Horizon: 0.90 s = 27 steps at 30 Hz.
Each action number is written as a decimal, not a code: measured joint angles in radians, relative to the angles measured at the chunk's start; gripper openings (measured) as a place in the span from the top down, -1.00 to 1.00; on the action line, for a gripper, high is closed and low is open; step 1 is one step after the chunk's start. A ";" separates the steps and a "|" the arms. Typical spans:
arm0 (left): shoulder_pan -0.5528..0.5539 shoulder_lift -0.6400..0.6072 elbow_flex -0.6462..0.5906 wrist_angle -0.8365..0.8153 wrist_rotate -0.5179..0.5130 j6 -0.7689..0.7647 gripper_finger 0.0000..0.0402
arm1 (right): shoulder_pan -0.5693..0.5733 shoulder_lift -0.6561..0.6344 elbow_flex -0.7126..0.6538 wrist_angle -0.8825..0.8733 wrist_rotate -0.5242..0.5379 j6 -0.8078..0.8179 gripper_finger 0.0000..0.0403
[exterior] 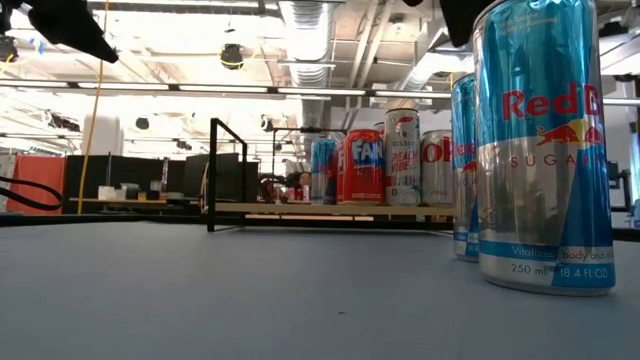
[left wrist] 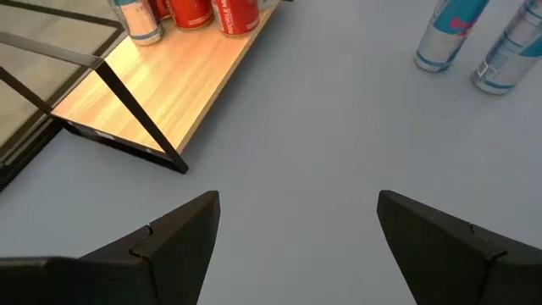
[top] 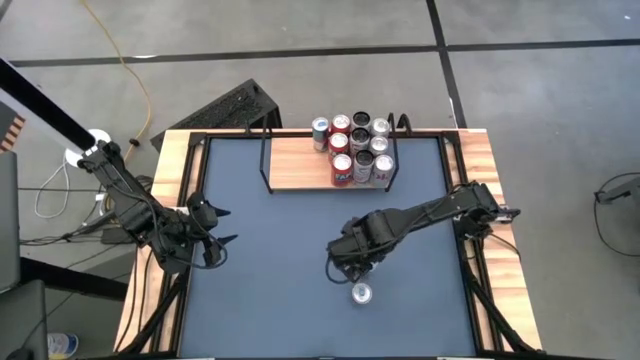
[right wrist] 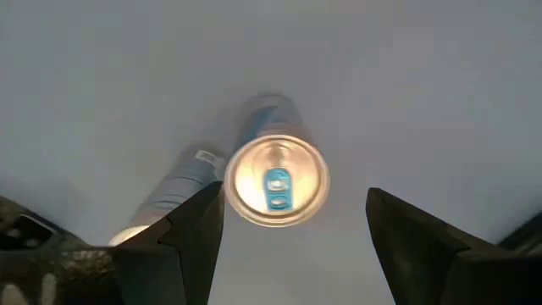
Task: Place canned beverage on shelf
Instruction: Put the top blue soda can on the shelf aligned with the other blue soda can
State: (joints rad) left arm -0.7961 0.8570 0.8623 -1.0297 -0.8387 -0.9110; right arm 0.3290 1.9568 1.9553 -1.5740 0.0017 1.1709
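Two slim blue-and-silver cans stand upright on the dark table top. One [top: 361, 293] [exterior: 540, 150] [right wrist: 275, 182] is near the front; the other [exterior: 465, 170] [right wrist: 182, 182] is close beside it, partly hidden by my right arm in the high view. My right gripper [top: 350, 268] [right wrist: 292, 246] is open and hovers above them, pointing down, touching neither. The shelf [top: 300, 165] [exterior: 330, 208] [left wrist: 169, 85] is a light-wood board with a black wire frame at the far edge, and several cans stand on its right part. My left gripper [top: 215, 238] [left wrist: 296, 237] is open and empty at the left.
The cans on the shelf [top: 357, 145] fill its right half, and its left half is bare wood. The table's wooden rim [top: 170, 200] with black rails runs along both sides. Open table top lies between the shelf and the two loose cans.
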 joint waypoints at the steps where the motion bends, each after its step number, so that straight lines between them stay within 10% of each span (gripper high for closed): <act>1: 0.000 0.000 0.000 0.000 0.000 0.002 -0.55 | 0.000 0.000 0.000 0.001 0.000 0.013 -0.35; 27: 0.000 0.000 0.000 -0.003 0.001 0.009 -0.55 | 0.036 -0.078 -0.112 0.067 0.113 0.078 -0.35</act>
State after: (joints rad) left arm -0.7962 0.8570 0.8623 -1.0326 -0.8374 -0.9021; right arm 0.3646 1.8785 1.8433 -1.5071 0.1145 1.2490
